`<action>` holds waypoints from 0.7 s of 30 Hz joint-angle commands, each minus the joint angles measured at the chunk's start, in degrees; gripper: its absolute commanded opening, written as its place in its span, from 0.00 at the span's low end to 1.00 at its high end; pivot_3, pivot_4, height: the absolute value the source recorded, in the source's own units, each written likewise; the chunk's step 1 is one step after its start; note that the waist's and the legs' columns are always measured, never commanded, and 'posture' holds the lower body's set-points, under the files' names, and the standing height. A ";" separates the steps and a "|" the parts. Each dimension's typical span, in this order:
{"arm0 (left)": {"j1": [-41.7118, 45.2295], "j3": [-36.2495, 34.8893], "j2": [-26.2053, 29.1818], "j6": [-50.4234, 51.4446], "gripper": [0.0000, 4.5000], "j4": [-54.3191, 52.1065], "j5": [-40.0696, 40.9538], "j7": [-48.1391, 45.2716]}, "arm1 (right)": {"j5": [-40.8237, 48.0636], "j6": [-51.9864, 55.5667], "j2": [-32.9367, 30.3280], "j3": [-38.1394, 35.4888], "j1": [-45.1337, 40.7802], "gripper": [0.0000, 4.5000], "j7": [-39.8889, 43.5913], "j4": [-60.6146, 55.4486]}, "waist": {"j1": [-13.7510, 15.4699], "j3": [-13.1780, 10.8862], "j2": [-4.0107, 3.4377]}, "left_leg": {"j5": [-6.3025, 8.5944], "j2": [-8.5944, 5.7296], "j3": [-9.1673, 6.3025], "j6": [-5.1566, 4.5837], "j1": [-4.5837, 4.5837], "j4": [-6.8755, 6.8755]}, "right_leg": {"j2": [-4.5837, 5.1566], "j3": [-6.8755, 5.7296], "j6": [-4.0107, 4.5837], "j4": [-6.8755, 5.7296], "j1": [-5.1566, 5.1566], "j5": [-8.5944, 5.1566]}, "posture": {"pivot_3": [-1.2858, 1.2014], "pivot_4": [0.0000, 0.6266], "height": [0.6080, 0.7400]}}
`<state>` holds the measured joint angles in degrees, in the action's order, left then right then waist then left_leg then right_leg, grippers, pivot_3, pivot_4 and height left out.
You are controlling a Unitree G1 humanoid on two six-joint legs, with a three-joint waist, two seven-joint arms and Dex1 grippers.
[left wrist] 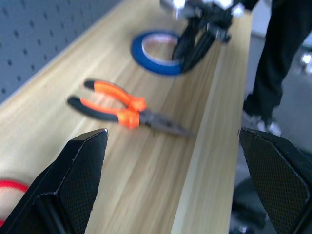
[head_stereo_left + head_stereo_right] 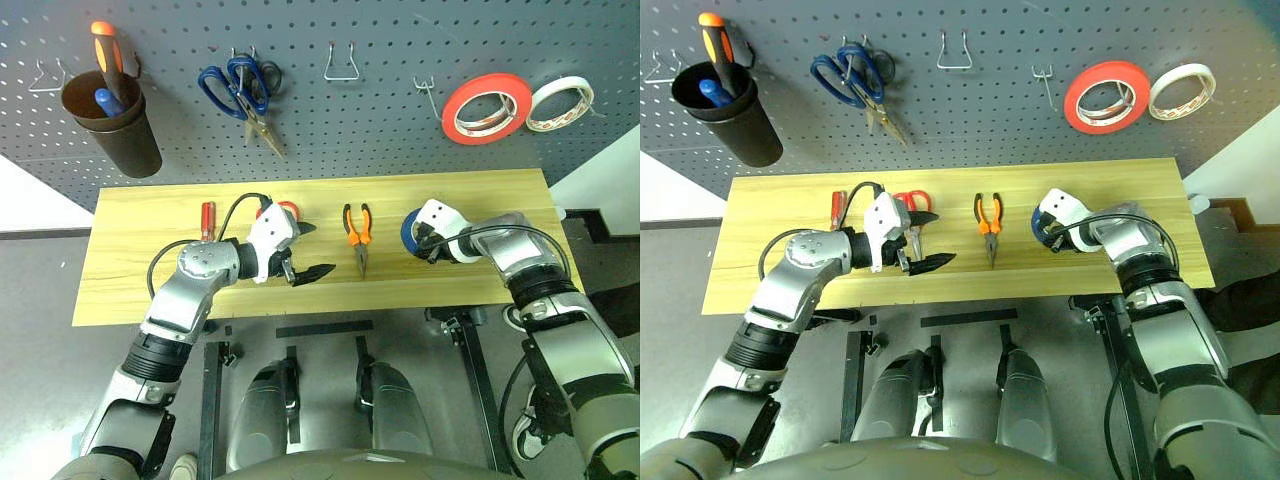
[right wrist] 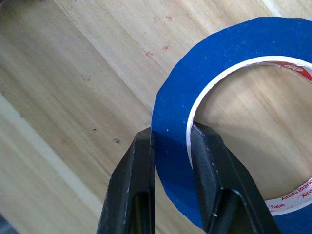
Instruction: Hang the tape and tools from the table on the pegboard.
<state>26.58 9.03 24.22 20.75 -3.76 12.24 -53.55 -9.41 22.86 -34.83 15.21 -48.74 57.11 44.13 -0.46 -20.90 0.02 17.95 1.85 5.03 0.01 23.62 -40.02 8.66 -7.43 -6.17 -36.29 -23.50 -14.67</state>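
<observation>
Tape [image 3: 175, 146] lying flat on the table [image 2: 130, 230] is pinched through its ring wall, one finger inside the hole, by the right gripper [image 3: 171, 146]; left gripper [image 2: 303, 251] is held spread, well apart.

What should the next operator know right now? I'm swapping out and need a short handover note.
Right gripper: shut on the blue tape, one finger inside the ring, one outside; roll flat on the table.
Left gripper: open, holding nothing, above the table by the red-handled scissors.
Pliers and screwdriver lie on the table.
Done: tape gripped.
Left: hang the tape, scissors, pliers and screwdriver on the pegboard.
</observation>
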 commanded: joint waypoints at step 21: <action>-3.27 -16.04 5.71 -7.11 1.00 -2.45 20.66 -10.97 | 32.56 29.34 -9.58 -22.92 14.06 0.15 2.49 -68.83 | -0.18 4.60 0.46 | -0.04 -0.11 -0.10 0.07 0.86 -0.11 | -0.04 -0.45 -0.07 0.09 -0.47 0.05 | 0.48 0.22 0.94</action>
<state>22.64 -5.51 29.26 14.26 -5.21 30.73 -63.33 20.52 52.09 -43.48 -4.98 -33.30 60.00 -21.29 -0.64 -16.30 0.48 17.89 1.75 4.93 0.10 24.47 -40.14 8.62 -7.88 -6.24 -36.21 -23.97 -14.62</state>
